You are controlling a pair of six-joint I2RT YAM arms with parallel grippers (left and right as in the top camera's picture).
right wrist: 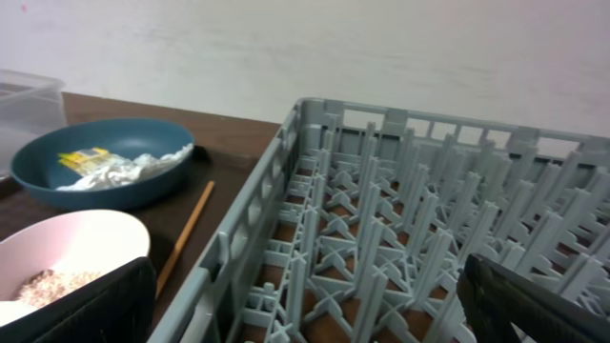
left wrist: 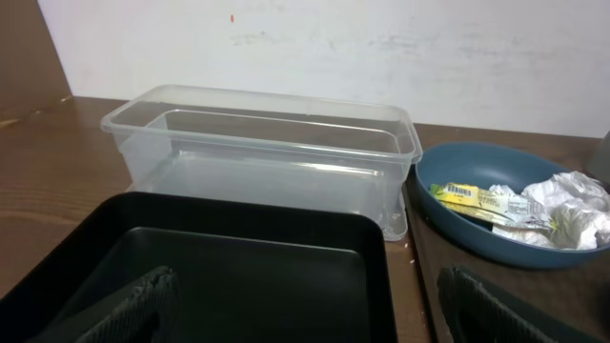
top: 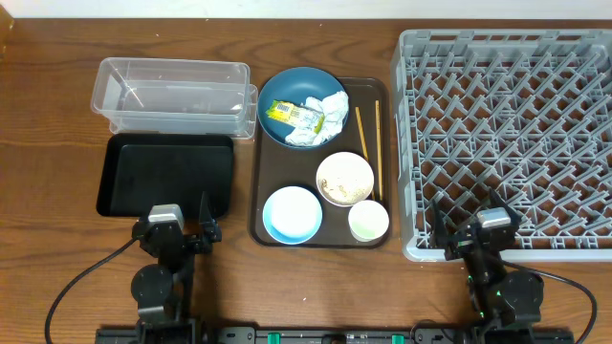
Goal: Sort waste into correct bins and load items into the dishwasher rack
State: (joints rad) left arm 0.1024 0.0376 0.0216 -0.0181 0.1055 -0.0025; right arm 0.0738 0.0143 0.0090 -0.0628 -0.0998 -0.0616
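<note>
Both pairs of jaws are held wide and empty. The black tray (left wrist: 238,257) lies just ahead of the left jaws, with the clear tub (left wrist: 257,143) beyond, ready for waste. The wrapper (left wrist: 472,197) and tissue (left wrist: 572,214) sit in the blue bowl (left wrist: 477,240), further right. The rack (right wrist: 315,119) is set directly ahead of the right jaws for loading.

Grey rack (right wrist: 250,217) filled ctr & right of frame, pegs upright. Dark-blue bowl (right wrist: 114,195) sat mid-left on the dark brown tray (right wrist: 238,143), w/ yellow-green wrapper (right wrist: 81,157) & white tissue (right wrist: 133,170) inside. Cream bowl (right wrist: 67,243) at lower left held rice (right wrist: 48,283). One chopstick (right wrist: 186,233) lay btwn it & rack wall. Clear tub (right wrist: 24,95) clipped at left edge. Right gripper (right wrist: 305,295): dark fingers (right wrist: 95,305) in both bottom corners, jaws wide apart.
</note>
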